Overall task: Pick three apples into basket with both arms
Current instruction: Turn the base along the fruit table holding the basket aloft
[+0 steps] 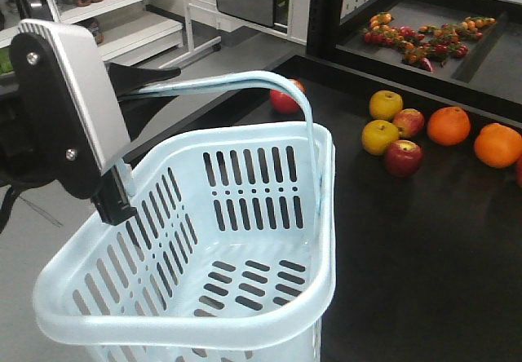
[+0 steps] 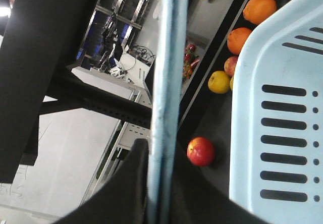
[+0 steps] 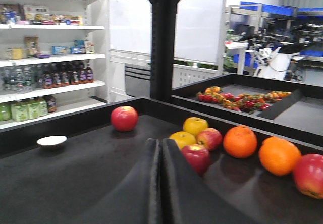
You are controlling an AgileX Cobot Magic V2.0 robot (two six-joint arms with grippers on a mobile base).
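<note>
1. We found the left fingers [image 1: 151, 75] clenched on the handle [image 1: 245, 79] of the basket [image 1: 269, 301]. The basket filled the lower middle of the front view, at the left edge of the counter [image 1: 424, 256].
2. We could not tell whether the basket rested on the counter or hung from the handle.
3. In the left wrist view the handle ran from top to bottom through the middle of the frame. A black finger sat on each side of it at the bottom.
4. The right fingers [image 3: 154, 163] were pressed together at the bottom middle of the right wrist view, grasping nothing, above the counter.
5. The lone apple [image 1: 285, 99] lay in the upper middle of the front view, just behind the handle and well apart from the other fruit.
6. The dark apple [image 1: 404, 156] lay right of centre, just beside the flecked apple [image 1: 409, 121] and two yellow apples [image 1: 379, 136].
7. Two oranges [image 1: 449, 125] sat to the right of that group.
8. The edge apple [image 3: 309, 175] was cut off by the right border of the right wrist view, near the right-hand orange.
9. Every apple we saw lay on the counter, outside the basket.
</note>
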